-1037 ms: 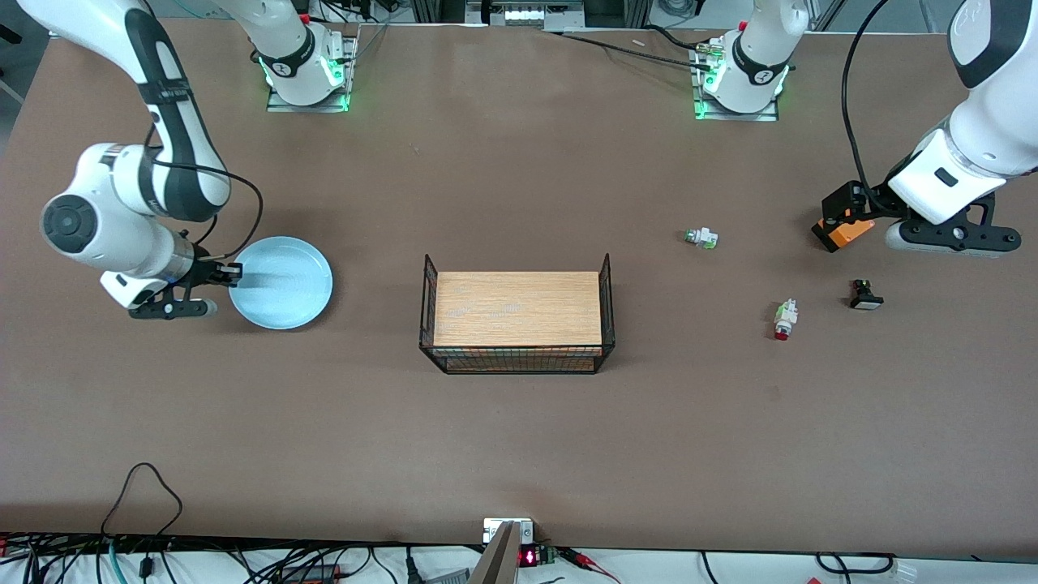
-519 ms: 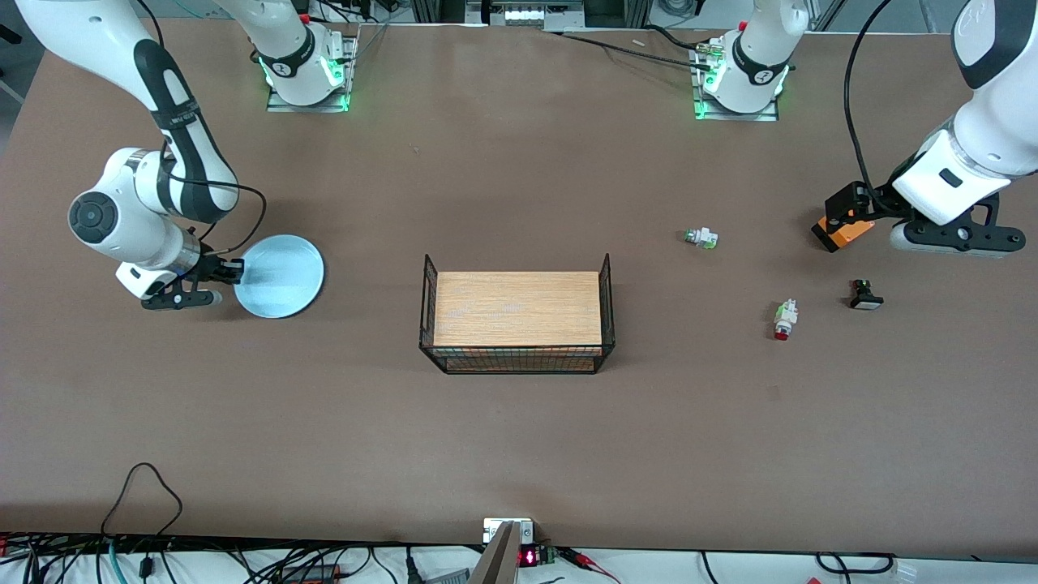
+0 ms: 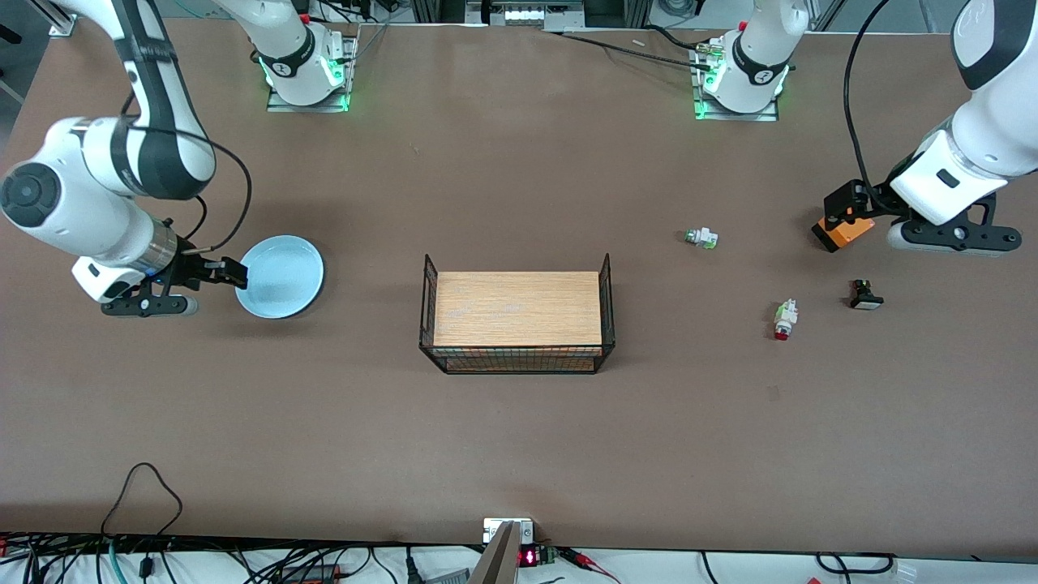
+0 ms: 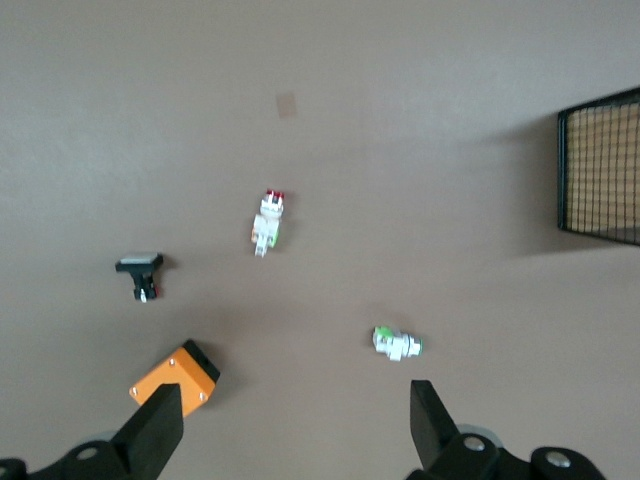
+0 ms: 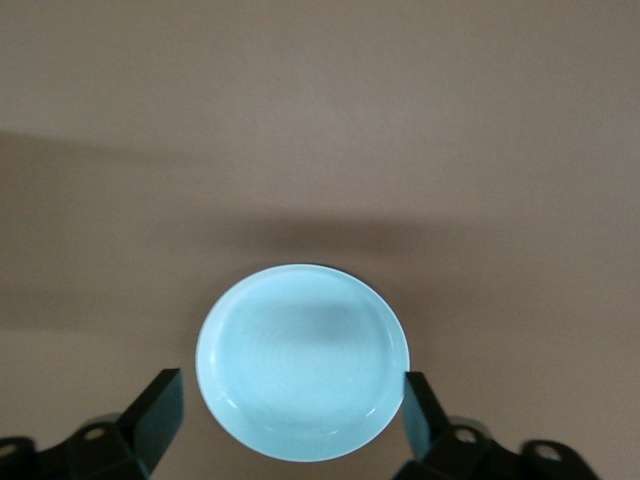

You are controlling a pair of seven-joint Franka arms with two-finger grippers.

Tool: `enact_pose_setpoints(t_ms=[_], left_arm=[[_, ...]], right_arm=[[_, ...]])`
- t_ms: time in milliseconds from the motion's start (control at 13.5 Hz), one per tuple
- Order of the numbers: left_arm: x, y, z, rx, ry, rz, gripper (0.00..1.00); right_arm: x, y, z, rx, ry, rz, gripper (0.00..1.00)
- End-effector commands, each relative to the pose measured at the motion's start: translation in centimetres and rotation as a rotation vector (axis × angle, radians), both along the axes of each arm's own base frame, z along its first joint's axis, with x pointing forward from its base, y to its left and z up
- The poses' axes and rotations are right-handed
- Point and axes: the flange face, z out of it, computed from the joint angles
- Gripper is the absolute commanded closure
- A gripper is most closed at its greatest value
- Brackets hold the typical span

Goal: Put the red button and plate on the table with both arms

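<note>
The pale-blue plate point(image 3: 281, 276) lies flat on the brown table point(image 3: 519, 438) toward the right arm's end; it also shows in the right wrist view point(image 5: 302, 360). My right gripper point(image 3: 228, 274) is open and empty, up over the plate's outer edge, and in its own view point(image 5: 290, 412) the fingers stand wide on either side of the plate. The red button point(image 3: 782, 319) lies on the table toward the left arm's end and shows in the left wrist view point(image 4: 268, 220). My left gripper point(image 3: 850, 212) hangs open and empty in its own view point(image 4: 295, 428), apart from the button.
A black wire basket with a wooden floor point(image 3: 516, 320) stands mid-table. A green-tipped part point(image 3: 701, 238) and a black white-capped part point(image 3: 865, 295) lie near the red button. An orange block point(image 3: 843, 230) lies by the left gripper's finger.
The plate came down onto the table. My right gripper let go of its rim and rose over it. The left arm has hardly moved.
</note>
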Motion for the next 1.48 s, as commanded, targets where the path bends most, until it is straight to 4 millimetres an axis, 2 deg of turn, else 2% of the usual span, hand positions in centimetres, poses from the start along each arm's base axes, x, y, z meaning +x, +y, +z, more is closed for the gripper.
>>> enact_pose_setpoints(t_ms=[0,74,148,222,370,593,667,815,963,1111,1407], left_arm=[[-0.1,0.1,-3.9,-0.005,0.146,-0.006,0.00],[0.7,0.2,-6.4,-0.005,0.188,-0.006,0.00],[1.2,0.2,-7.5,-0.007,0.194,-0.006,0.00],[1.2,-0.2,-7.2,-0.005,0.184,-0.014,0.00],[1.7,-1.4,-3.1,0.009,0.103,-0.039,0.00],[2.4,-1.6,0.4,0.005,0.022,-0.034,0.00],[2.4,-1.6,1.5,0.005,0.000,-0.032,0.00],[2.2,-1.2,1.8,0.005,-0.006,-0.026,0.00],[1.6,-1.4,2.7,0.007,-0.031,-0.031,0.00],[1.6,-1.4,2.9,0.007,-0.034,-0.037,0.00],[1.7,-1.3,2.8,0.006,-0.032,-0.039,0.00]], right_arm=[[1.5,0.8,5.2,0.006,-0.004,-0.010,0.00],[1.8,1.0,7.9,0.006,0.004,-0.006,0.00],[1.9,0.9,10.7,0.005,0.025,-0.004,0.00],[1.9,0.5,13.3,-0.005,0.039,-0.003,0.00],[1.7,-0.4,17.3,-0.008,0.048,-0.014,0.00],[1.4,-3.1,20.8,-0.006,-0.004,-0.058,0.00],[0.9,-3.4,21.1,-0.005,0.000,-0.075,0.00],[-0.2,-4.0,21.3,0.002,0.028,-0.089,0.00],[-1.3,-3.6,21.9,-0.003,0.015,-0.075,0.00],[-2.6,-3.4,21.7,-0.001,0.019,-0.068,0.00],[-4.1,-3.8,21.2,-0.017,-0.008,-0.052,0.00]])
